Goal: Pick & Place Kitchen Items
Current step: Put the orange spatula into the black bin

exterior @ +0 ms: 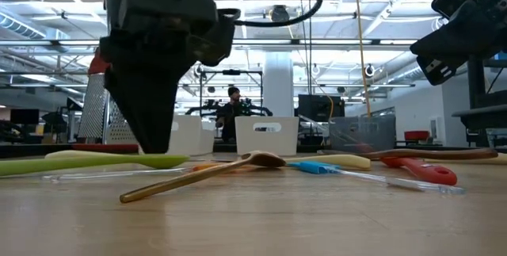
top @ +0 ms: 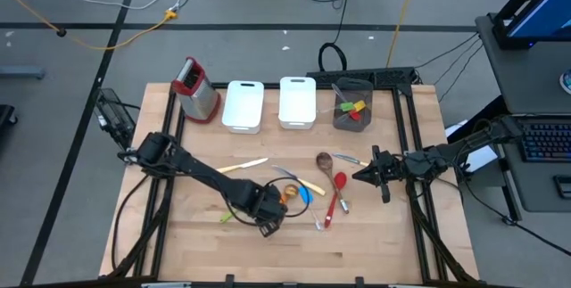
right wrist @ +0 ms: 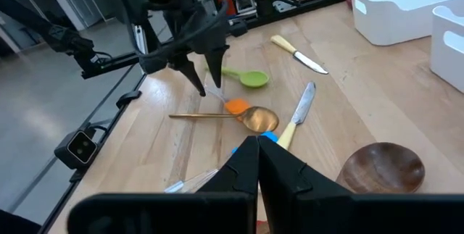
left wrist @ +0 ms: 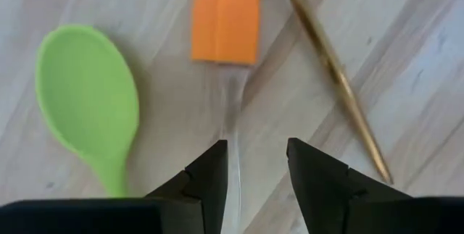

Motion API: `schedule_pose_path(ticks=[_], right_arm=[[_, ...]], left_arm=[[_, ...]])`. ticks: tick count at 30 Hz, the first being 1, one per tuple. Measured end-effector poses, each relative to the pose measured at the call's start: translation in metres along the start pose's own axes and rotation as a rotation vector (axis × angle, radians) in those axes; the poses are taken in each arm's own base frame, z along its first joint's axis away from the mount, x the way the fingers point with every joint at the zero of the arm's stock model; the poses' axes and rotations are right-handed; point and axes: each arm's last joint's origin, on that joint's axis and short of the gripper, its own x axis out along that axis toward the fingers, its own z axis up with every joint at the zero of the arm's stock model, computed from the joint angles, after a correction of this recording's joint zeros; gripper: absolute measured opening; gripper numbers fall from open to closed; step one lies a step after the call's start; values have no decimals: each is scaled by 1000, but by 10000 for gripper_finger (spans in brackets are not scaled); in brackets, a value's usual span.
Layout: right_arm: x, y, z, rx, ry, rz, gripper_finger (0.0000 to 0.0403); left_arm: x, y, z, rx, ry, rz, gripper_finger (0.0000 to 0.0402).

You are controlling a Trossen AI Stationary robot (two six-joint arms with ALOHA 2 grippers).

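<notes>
Your left gripper (left wrist: 254,163) has its jaws partly open astride the orange spatula's (left wrist: 225,17) clear handle, gripping nothing; your right gripper (right wrist: 257,154) hovers, jaws closed and empty.

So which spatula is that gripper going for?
The orange spatula: its clear handle runs between the left gripper's open fingers, while the green spoon lies beside.

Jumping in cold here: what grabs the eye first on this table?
The left gripper stands open over the clear handle of the orange spatula, beside a green spoon. Around it lies a scatter of utensils mid-table, a red spoon among them. The right gripper hangs shut at the right.
</notes>
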Motion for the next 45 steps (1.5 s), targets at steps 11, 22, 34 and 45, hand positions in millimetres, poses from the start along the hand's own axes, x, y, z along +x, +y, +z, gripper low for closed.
schedule_pose_path(ticks=[11,22,34,45], right_arm=[[0,0,0,17,-1,1,0],[0,0,1,29,-7,4,0],[0,0,1,30,-7,3,0],[0,0,1,28,-7,1,0]], left_arm=[[28,0,2,4,29,63,154],[52,2,7,49,76,70,26],[46,1,11,34,36,37,4],[38,2,16,45,-7,13,2]])
